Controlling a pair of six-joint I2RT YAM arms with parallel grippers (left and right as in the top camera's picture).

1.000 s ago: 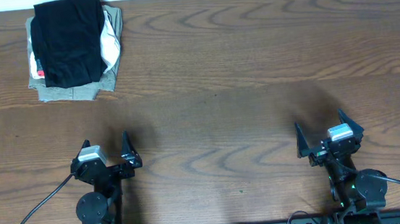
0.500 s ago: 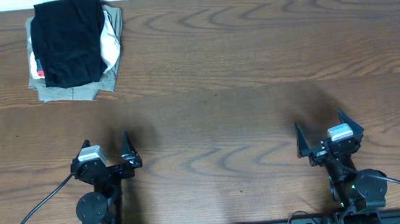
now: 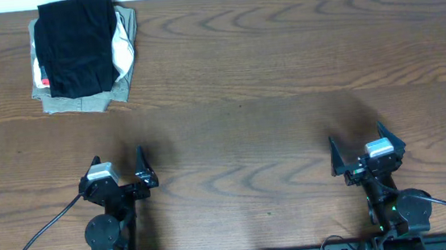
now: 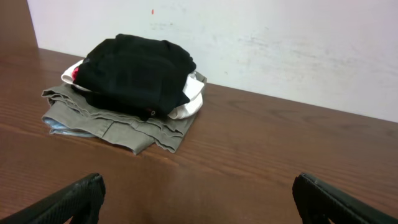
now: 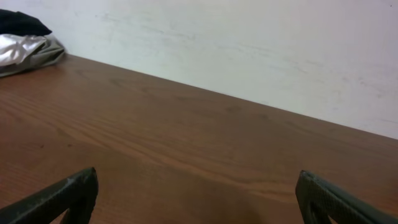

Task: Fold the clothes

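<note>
The black pants (image 3: 78,44) lie folded on top of a stack of folded garments at the far left corner of the table. A bit of red shows at their left edge. They also show in the left wrist view (image 4: 137,71). My left gripper (image 3: 116,157) is open and empty near the front edge, far from the stack; its jaws (image 4: 198,186) hold nothing. My right gripper (image 3: 356,134) is open and empty at the front right; between its jaws (image 5: 198,180) only bare wood shows.
Under the pants lie a white garment (image 3: 124,40) and an olive-grey garment (image 3: 83,101). The edge of the stack shows at the far left of the right wrist view (image 5: 25,50). A white wall (image 4: 280,37) runs behind the wooden table (image 3: 283,71).
</note>
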